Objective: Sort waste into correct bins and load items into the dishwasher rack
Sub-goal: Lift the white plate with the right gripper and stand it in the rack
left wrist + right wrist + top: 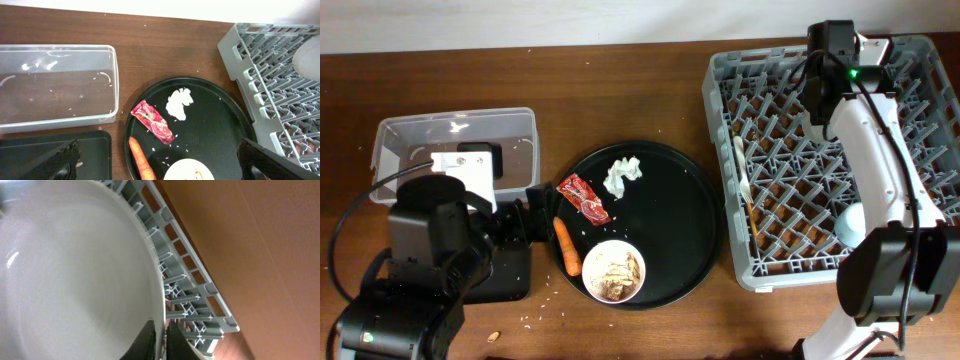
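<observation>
The red wrapper (583,197), white tissue (623,176) and carrot (567,246) lie on the round black tray (690,230). A white bowl (613,271) with brownish scraps stands at its front. My left gripper (534,212) is open and empty, just left of the carrot. In the left wrist view its fingers (160,160) straddle the carrot (140,161) and wrapper (154,121). My right gripper (826,58) is over the far side of the grey rack (920,60). It is shut on the rim of the pale plate (75,275), which stands on edge there.
The clear tub (455,140) is at the far left. The shallow black tray (510,275) lies in front of it, mostly under my left arm. In the rack lie a white fork (741,165), chopsticks (751,215) and a light-blue cup (850,222). Rice grains dot the table.
</observation>
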Robot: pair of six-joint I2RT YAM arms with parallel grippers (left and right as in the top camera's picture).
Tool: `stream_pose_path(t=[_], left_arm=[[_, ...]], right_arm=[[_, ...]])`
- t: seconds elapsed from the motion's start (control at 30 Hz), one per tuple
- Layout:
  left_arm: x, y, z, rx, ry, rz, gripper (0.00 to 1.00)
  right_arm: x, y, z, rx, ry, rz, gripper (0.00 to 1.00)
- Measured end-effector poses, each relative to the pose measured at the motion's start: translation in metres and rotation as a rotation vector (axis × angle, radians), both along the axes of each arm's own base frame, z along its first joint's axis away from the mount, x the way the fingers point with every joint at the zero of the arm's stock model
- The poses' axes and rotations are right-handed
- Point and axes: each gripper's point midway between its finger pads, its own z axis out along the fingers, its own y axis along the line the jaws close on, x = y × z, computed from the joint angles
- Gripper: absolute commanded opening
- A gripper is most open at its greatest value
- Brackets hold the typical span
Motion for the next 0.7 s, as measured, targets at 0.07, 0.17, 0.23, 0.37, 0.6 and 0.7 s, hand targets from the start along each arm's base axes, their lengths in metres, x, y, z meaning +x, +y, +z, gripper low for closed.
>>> stream_pose_path(t=[0.07,0.17,0.23,0.37,0.6,0.7], left_arm=[[0.0,0.0,0.0,0.0,0.0,0.0,0.99],[0.0,0.0,0.0,0.0,0.0,0.0,0.99],[0.0,0.0,0.0,0.0,0.0,0.0,0.99],[0.0,0.0,0.0,0.0,0.0,0.0,0.99],[0.0,0.0,0.0,0.0,0.0,0.0,0.99],[0.0,0.0,0.0,0.0,0.0,0.0,0.99]], right_arm=[[0.003,0.002,0.0,-0.006,0.03,0.036,0.44],[0.007,0.003,0.001,-0.016,0.039,0.066,0.44],[0.008,0.009,-0.006,0.033,0.058,0.098,0.51],[-0.003,0.024,0.007,0.46,-0.164,0.11,0.49],[-0.061,-0.128,-0.102,0.982,-0.287,-0.394,0.42],[-0.043,-0.116,-0.123,1.02,-0.251,-0.332,0.37]])
